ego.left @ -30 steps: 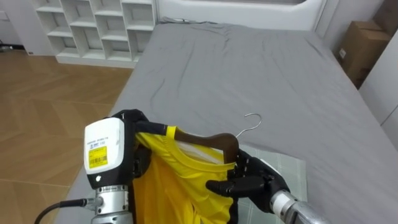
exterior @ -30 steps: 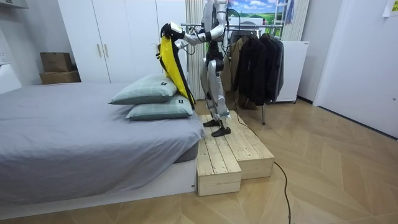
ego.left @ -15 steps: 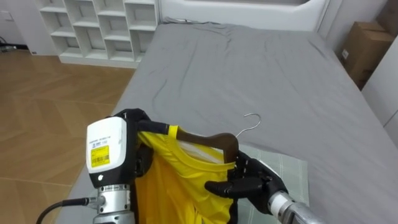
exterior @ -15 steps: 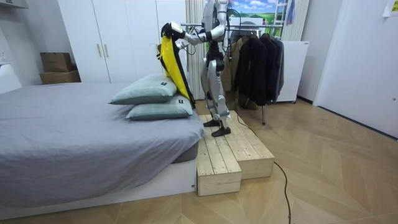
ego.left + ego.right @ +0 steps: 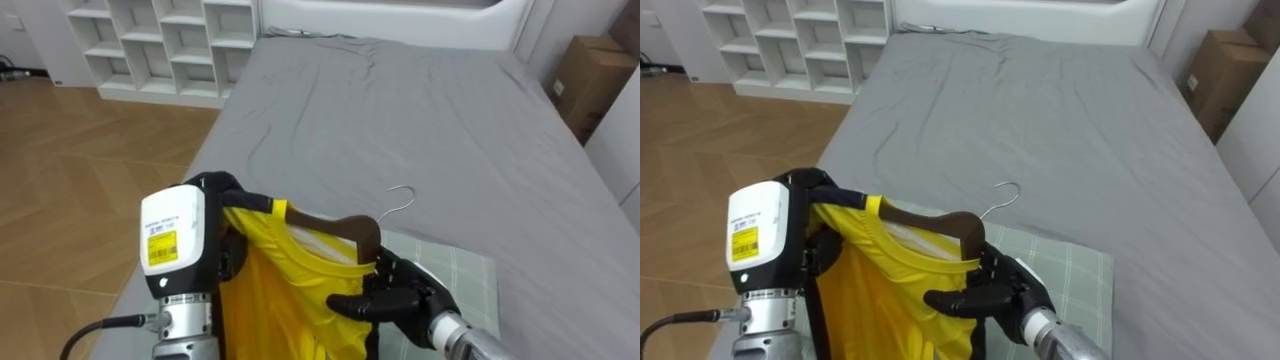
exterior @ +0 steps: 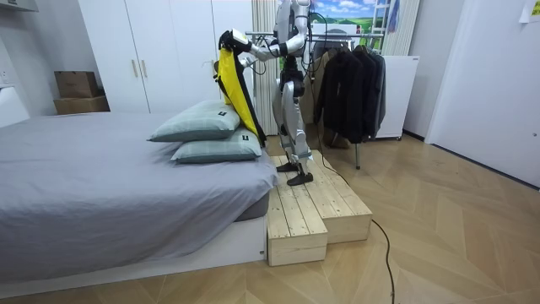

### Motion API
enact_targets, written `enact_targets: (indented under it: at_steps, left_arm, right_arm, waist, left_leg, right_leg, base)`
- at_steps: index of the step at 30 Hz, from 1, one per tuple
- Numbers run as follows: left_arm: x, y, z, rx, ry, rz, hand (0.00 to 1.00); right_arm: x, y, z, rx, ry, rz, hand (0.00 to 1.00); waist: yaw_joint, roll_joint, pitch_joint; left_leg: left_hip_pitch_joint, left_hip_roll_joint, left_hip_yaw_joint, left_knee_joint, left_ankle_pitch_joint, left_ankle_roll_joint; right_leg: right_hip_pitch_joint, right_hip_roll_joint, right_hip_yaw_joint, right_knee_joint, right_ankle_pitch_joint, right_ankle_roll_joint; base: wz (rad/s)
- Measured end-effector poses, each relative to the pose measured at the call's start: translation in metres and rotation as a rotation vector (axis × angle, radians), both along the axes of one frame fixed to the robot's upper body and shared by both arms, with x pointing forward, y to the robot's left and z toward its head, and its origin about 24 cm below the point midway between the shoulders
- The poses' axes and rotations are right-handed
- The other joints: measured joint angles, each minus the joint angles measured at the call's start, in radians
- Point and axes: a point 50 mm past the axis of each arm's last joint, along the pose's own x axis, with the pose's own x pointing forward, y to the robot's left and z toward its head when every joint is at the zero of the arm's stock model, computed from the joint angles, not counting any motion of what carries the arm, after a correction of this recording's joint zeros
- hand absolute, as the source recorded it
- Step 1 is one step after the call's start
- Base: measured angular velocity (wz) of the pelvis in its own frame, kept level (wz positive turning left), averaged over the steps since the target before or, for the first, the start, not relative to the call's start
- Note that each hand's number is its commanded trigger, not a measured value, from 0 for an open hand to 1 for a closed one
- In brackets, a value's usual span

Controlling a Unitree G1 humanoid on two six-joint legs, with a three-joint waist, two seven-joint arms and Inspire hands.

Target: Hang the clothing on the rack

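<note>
ITEM: yellow shirt (image 5: pixel 280 290) on wooden hanger (image 5: pixel 345 226), held above the pillow (image 5: pixel 455 270) | LEFT HAND (image 5: pixel 215 190): curled over the shirt's shoulder end | RIGHT HAND (image 5: pixel 400 298): open beside hanger neck, below hook (image 5: pixel 400 200) | RISK: shirt may slide off when turning toward dark coats (image 6: pixel 346 84) behind; hook could miss | PRINT: none legible

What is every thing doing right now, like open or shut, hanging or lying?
Hanger: held up, hook free.
Yellow shirt: draped on the hanger.
Left hand: shut on the shirt.
Right hand: open beside the shirt.
Pillows: stacked on the bed.
Wardrobe doors: shut.
Dark coats: hanging up.
</note>
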Motion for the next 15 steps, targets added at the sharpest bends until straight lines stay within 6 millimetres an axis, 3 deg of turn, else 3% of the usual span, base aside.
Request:
enact_targets:
  at_steps: [8, 10, 11, 13, 14, 15]
  left_arm:
    - [0.0000, -0.0007, -0.0001, -0.003, 0.000, -0.001, 1.00]
    - [0.0000, -0.0008, -0.0001, -0.003, 0.000, -0.001, 1.00]
    - [0.0000, -0.0007, -0.0001, -0.003, 0.000, -0.001, 1.00]
    - [0.0000, -0.0006, -0.0001, -0.004, 0.000, 0.000, 1.00]
    - [0.0001, -0.0002, 0.0000, -0.004, 0.000, 0.001, 1.00]
    - [0.0001, 0.0002, 0.0001, -0.004, 0.000, 0.003, 1.00]
  right_arm:
    - [-0.0016, 0.0022, -0.0026, 0.007, 0.012, 0.003, 0.00]
    - [-0.0016, 0.0023, -0.0026, 0.007, 0.012, 0.003, 0.17]
    - [-0.0016, 0.0023, -0.0026, 0.007, 0.012, 0.003, 0.46]
    - [-0.0017, 0.0021, -0.0028, 0.006, 0.013, 0.002, 0.77]
    - [-0.0019, 0.0016, -0.0033, 0.005, 0.015, 0.001, 1.00]
    - [-0.0021, 0.0014, -0.0037, 0.004, 0.017, 0.001, 1.00]
  waist:
    - [0.004, 0.000, -0.0001]
    - [0.003, 0.000, -0.0001]
    - [0.003, 0.000, -0.0001]
    - [0.003, 0.000, -0.0001]
    - [0.003, 0.000, -0.0001]
    - [0.003, 0.000, -0.0001]
  left_leg:
    - [0.000, 0.001, 0.000, 0.001, 0.000, 0.000]
    - [0.001, 0.001, 0.000, 0.001, 0.000, 0.000]
    - [0.001, 0.001, 0.000, 0.001, 0.000, 0.000]
    - [0.001, 0.001, 0.000, 0.001, 0.000, 0.000]
    - [0.001, 0.001, 0.000, 0.001, 0.000, 0.000]
    - [0.001, 0.001, 0.000, 0.000, 0.000, 0.000]
  right_leg:
    - [0.001, 0.000, 0.001, 0.000, 0.000, 0.000]
    - [0.001, -0.001, 0.001, 0.000, 0.000, 0.000]
    - [0.001, -0.001, 0.001, 0.000, 0.000, 0.000]
    - [0.001, -0.001, 0.003, -0.001, 0.000, 0.000]
    - [0.001, -0.001, 0.003, -0.001, 0.000, 0.000]
    - [0.001, -0.001, 0.003, -0.001, 0.000, 0.000]
  base:
    - [0.00]
    - [0.00]
    - [0.00]
    - [0.00]
    - [0.00]
    - [0.00]
